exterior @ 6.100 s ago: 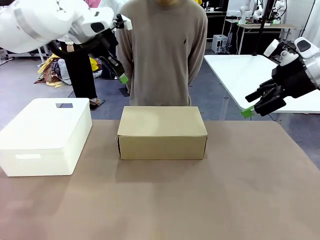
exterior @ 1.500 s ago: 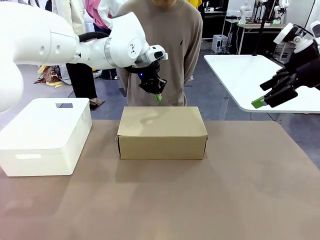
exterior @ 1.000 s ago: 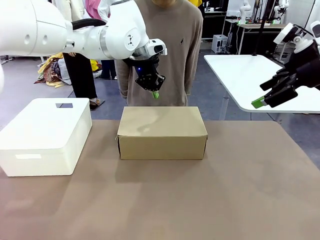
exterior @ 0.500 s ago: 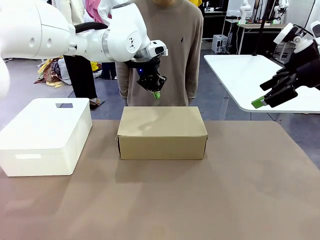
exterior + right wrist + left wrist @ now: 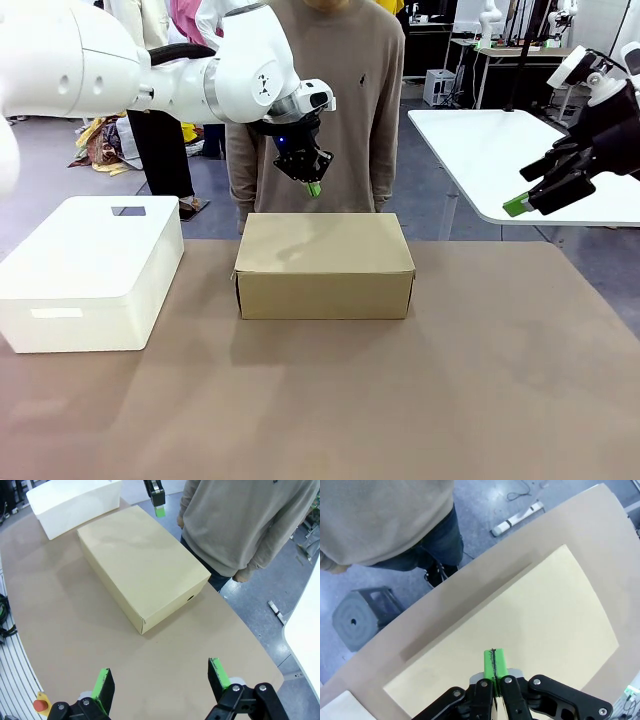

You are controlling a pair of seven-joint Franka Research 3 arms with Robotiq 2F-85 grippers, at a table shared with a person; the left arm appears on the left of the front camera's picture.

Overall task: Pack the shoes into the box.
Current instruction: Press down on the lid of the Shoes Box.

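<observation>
The tan cardboard box (image 5: 324, 262) sits shut in the middle of the table, its lid down; it also appears in the left wrist view (image 5: 520, 640) and the right wrist view (image 5: 140, 570). The only shoes in view are on people's feet. My left gripper (image 5: 313, 188) hangs shut just above the box's far edge, in front of the person's torso; its green pads (image 5: 494, 663) press together with nothing between them. Off to the right, high above the table's edge, my right gripper (image 5: 522, 204) stands open and empty, its fingertips (image 5: 105, 682) spread wide.
A white plastic bin (image 5: 90, 270) stands upside-down-looking, closed-topped, at the table's left. A person in a grey-brown sweater (image 5: 320, 100) stands close behind the box at the far side. A white table (image 5: 500, 150) sits beyond the right edge.
Since six seconds ago my left arm swung from the upper left to above the box's far edge; over the last second it has barely moved. The right gripper rose slightly, then held still.
</observation>
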